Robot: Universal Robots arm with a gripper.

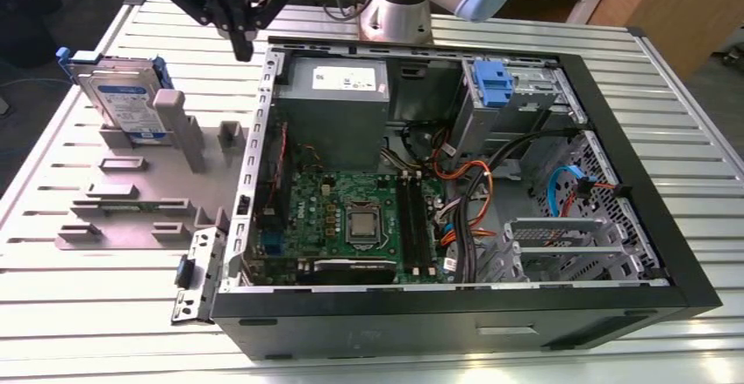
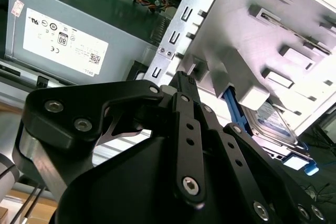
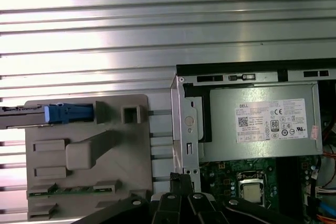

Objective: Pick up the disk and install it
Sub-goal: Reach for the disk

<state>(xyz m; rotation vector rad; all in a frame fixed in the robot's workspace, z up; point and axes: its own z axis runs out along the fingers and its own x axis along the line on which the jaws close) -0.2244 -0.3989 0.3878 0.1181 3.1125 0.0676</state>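
Hovering with the pincer [image 1: 242, 50] pinched shut on nothing, just by the back edge of the open computer case [image 1: 407, 323]. Loads of free air around the tip. Out toward the exterior view's left, well apart: the disk [image 1: 122, 97], standing upright in the grey holder [image 1: 163, 184] on the table [image 1: 93, 314], blue frame on top.

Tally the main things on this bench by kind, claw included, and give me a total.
Disk: 1
Computer case: 1
Power supply: 1
Motherboard: 1
Grey holder tray: 1
Claw: 1
Total: 6
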